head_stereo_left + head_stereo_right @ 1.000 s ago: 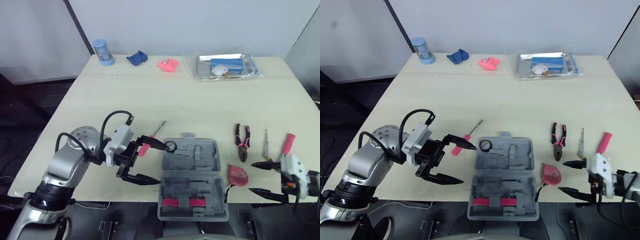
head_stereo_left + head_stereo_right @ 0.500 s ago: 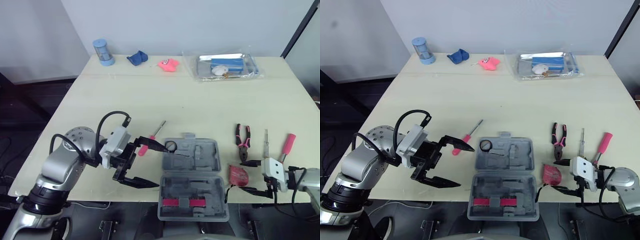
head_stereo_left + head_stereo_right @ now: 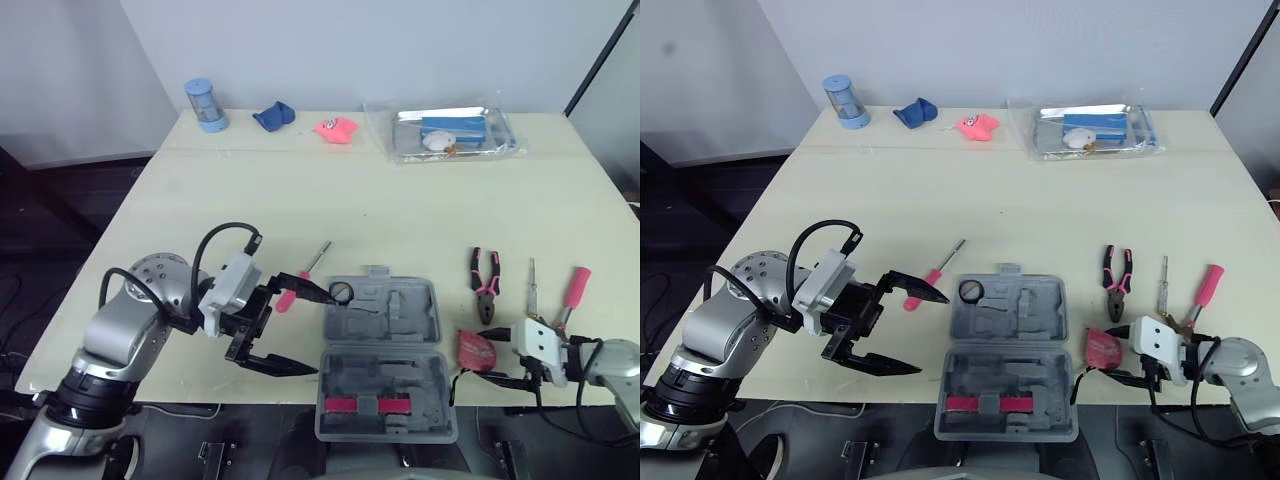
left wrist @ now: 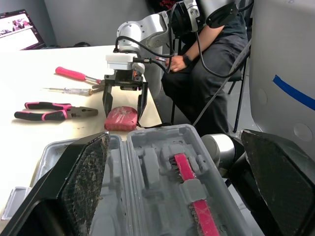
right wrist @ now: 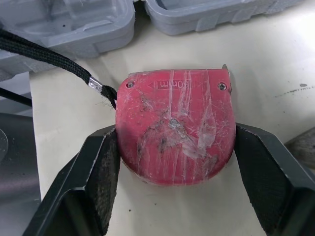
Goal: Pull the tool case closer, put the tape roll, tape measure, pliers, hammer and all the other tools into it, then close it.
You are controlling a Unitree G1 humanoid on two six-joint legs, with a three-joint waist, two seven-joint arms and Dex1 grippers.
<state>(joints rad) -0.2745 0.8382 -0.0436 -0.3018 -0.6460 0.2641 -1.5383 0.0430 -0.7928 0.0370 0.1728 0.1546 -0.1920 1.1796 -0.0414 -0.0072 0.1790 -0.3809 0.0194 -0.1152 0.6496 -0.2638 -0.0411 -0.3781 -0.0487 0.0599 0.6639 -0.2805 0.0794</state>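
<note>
Desk (image 3: 250,200): pale cream top in front of a white wall, with a wide bare middle between the back row and the tools.

Back row, along the far edge: blue cylindrical container (image 3: 204,104), blue cloth (image 3: 273,117), pink object (image 3: 337,129), tray in a clear bag (image 3: 447,133).

Tool case (image 3: 385,360): grey, lying open at the near edge, with its near half jutting past the edge. A small black ring (image 3: 342,292) sits at its far left corner.

Pink-handled screwdriver (image 3: 300,280): lies just beyond the case's left side.

Right of the case and apart from it: pliers (image 3: 485,283), a slim screwdriver (image 3: 531,285) and a pink-handled tool (image 3: 575,287). They lie side by side towards the desk's right edge.

Tape measure (image 5: 174,132): red, flat on the desk just right of the case, close to the near edge. Its black strap trails toward the case.

Right claw (image 3: 473,355): closed on the tape measure, with one finger (image 5: 106,172) against each side.

Left claw (image 3: 323,333): spread wide and holding nothing. It sits at the case's left side, the upper finger near the black ring and the lower finger at the desk's near edge.

Person (image 4: 211,44): in dark clothes, seated beyond the desk's right side, seen from the left wrist.
</note>
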